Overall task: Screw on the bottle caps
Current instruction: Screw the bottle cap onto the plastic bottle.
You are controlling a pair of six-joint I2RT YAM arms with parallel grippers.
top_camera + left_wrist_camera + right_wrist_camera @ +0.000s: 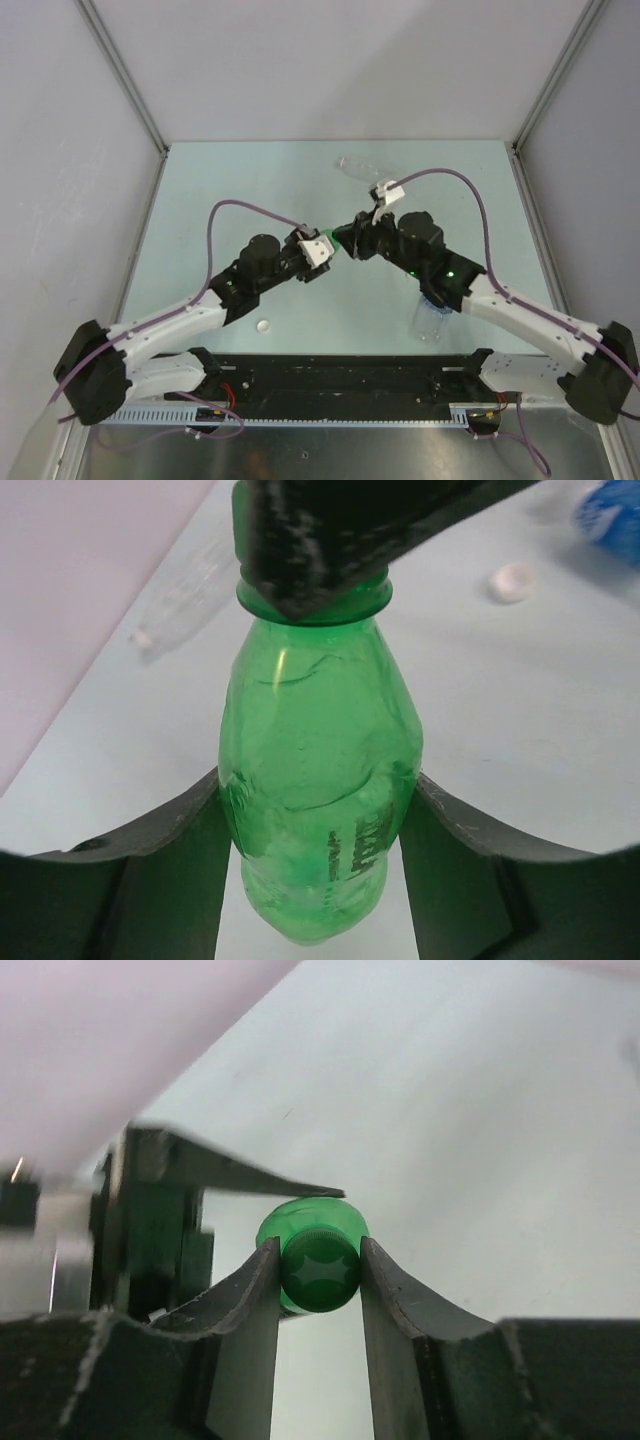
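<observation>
A translucent green is shown by the green bottle, with darker print low on its side. The green cap is marked with a star pattern. A white cap is seen against the pale blue-green table; a blue label is carried by a clear bottle; the cables are coloured purple

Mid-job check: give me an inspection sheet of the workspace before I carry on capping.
Surface: pale green table, no spills seen.
Job's things: green bottle held between both arms, green cap at its neck; clear bottle lying at the far side; blue-label bottle partly under the right arm; one white cap loose near the left arm.
Clutter: nothing seen.
Grippers: left gripper jaws clamp the green bottle's body; right gripper jaws pinch the green cap.
Cables: purple cable looped over each arm.
Surroundings: grey walls, metal frame posts.
</observation>
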